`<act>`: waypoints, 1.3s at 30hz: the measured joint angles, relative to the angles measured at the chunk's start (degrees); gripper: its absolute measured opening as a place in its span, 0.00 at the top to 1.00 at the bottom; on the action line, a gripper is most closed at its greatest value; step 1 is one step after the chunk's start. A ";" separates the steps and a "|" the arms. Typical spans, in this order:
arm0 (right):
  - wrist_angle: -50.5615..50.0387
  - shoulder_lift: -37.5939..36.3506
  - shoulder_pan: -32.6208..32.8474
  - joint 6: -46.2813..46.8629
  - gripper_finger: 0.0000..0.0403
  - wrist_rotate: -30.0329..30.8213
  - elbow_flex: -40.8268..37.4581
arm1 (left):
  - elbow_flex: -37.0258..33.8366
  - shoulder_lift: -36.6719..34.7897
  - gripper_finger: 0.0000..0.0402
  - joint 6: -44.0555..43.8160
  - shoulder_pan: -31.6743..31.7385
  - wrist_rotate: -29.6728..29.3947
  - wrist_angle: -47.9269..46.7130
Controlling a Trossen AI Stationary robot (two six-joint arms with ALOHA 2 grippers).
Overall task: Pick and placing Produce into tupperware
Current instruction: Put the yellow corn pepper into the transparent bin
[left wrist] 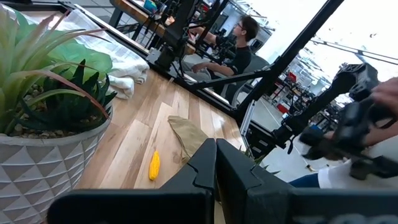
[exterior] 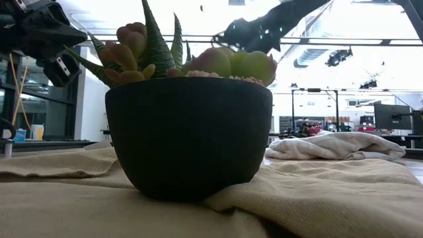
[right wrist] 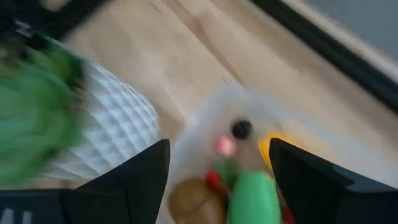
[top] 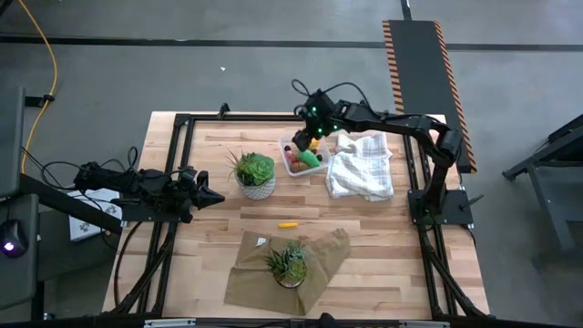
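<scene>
Over the far middle of the wooden surface [top: 219, 228], the right gripper [top: 314, 129] hung just above the tupperware [top: 301, 157], which stood between the white-potted plant [top: 254, 175] and the white cloth [top: 361, 164]. Its jaws were spread wide, with nothing between them; in the right wrist view the two dark fingers [right wrist: 140, 180] stood well apart on both sides of the container. Inside the tupperware lay several pieces of produce: a green piece [right wrist: 252, 196], a brown ball [right wrist: 196, 202], a tiny dark one [right wrist: 241, 129], some red pieces and a yellow one near the wall. From above they showed only as a small coloured group, the green piece [top: 311, 158] being the clearest.

One yellow oblong piece [top: 288, 224] lay alone on the bare wood, near the middle of the surface, between the white pot and the brown cloth [top: 319, 264]. On that brown cloth stood a second plant in a dark pot [top: 290, 264].

At the left edge of the surface the left gripper [top: 211, 197] waited, pointing towards the white pot. Its jaws were pressed together and held nothing. In the left wrist view the yellow oblong piece [left wrist: 154, 165] lay on the wood beyond the closed fingers [left wrist: 205, 168]. A person [left wrist: 233, 53] sat in the room beyond the surface.
</scene>
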 joint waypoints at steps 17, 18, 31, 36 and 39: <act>-6.18 -6.07 7.37 -17.32 0.34 -15.68 6.26 | 0.02 0.07 1.00 0.00 -0.01 0.02 -0.02; -6.88 -6.38 7.59 -18.21 0.34 -15.38 6.26 | 0.02 0.07 1.00 0.00 -0.01 0.00 -0.06; -11.16 -11.66 18.42 -24.19 0.35 -6.13 6.24 | 0.02 0.09 1.00 0.00 -0.02 0.02 -0.02; -13.14 -12.31 22.95 -23.98 0.43 -6.33 6.22 | 0.02 0.09 1.00 0.00 -0.02 0.02 -0.02; -13.10 -12.64 25.24 -22.42 0.51 -6.33 6.22 | 0.02 0.09 1.00 0.00 -0.02 0.02 -0.02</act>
